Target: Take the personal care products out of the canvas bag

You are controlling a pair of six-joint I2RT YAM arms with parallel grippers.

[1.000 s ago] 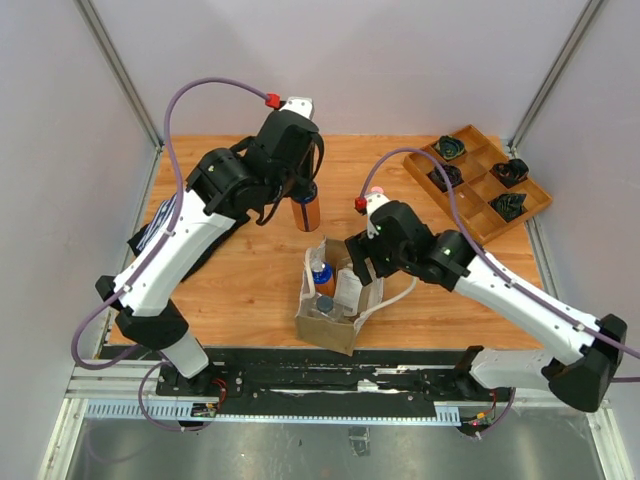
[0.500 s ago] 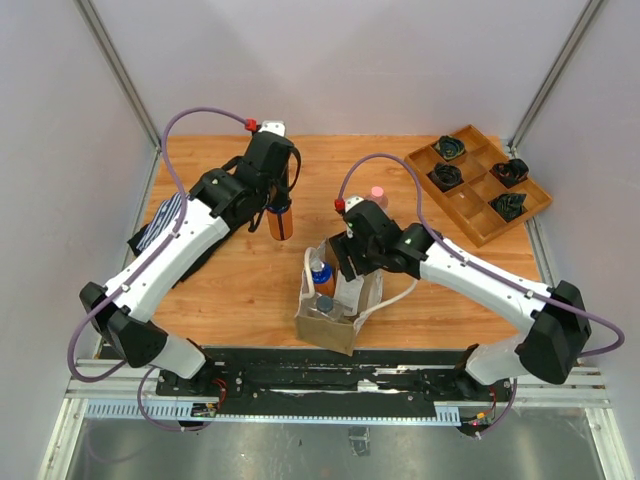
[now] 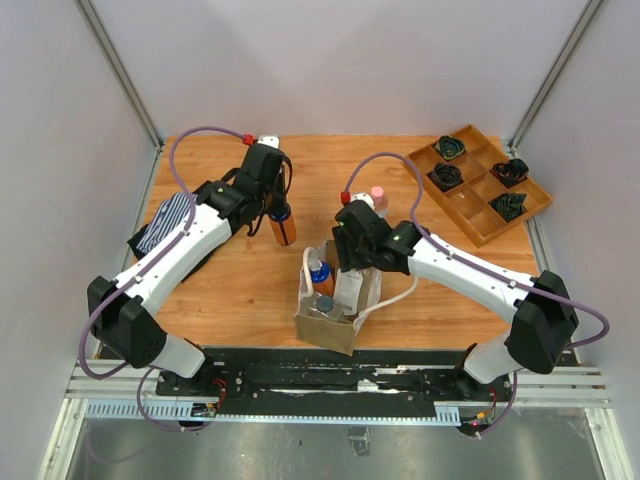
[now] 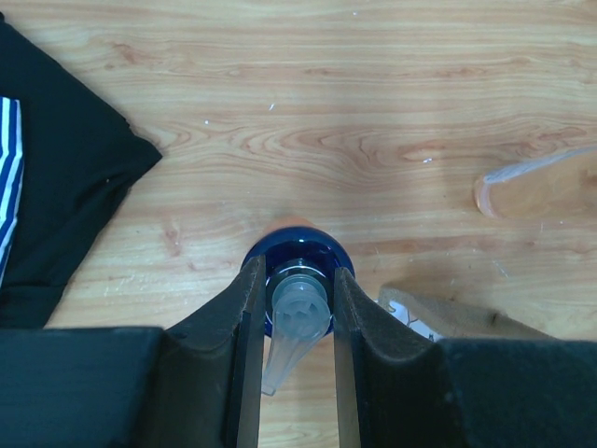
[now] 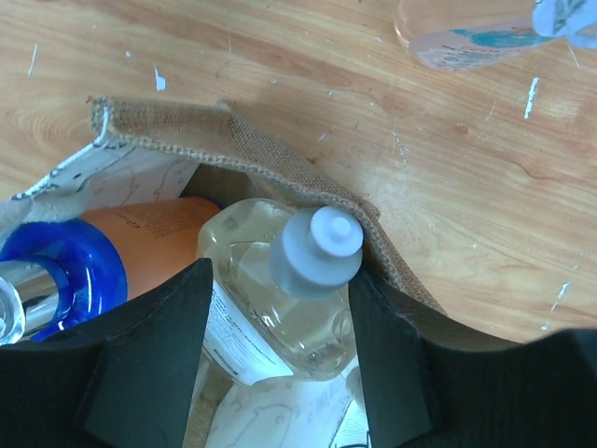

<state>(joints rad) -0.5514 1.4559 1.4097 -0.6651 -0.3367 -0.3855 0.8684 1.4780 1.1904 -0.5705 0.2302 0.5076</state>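
- left gripper (image 4: 298, 313) pinched on the pump neck of an orange-brown bottle (image 3: 284, 230). The top grip keeps it upright for setting down on the table (image 3: 240, 290), left of the canvas bag (image 5: 242, 140) and near the folded clothing (image 3: 165, 222). Can't tell if its base touches the wood.
- right gripper (image 5: 278, 280) spread, fingers straddling the white-capped clear bottle (image 5: 317, 247) in the bag mouth — lined up for a neck grab, not closed yet.
- in the bag: that clear bottle plus a second orange-brown bottle (image 5: 149, 224) touching it. The pink-capped bottle (image 3: 378, 197) stands out on the table behind the bag.
- vs a second ago: the left arm has carried its bottle leftward and lower. The right gripper was already over the bag and has come a little lower.
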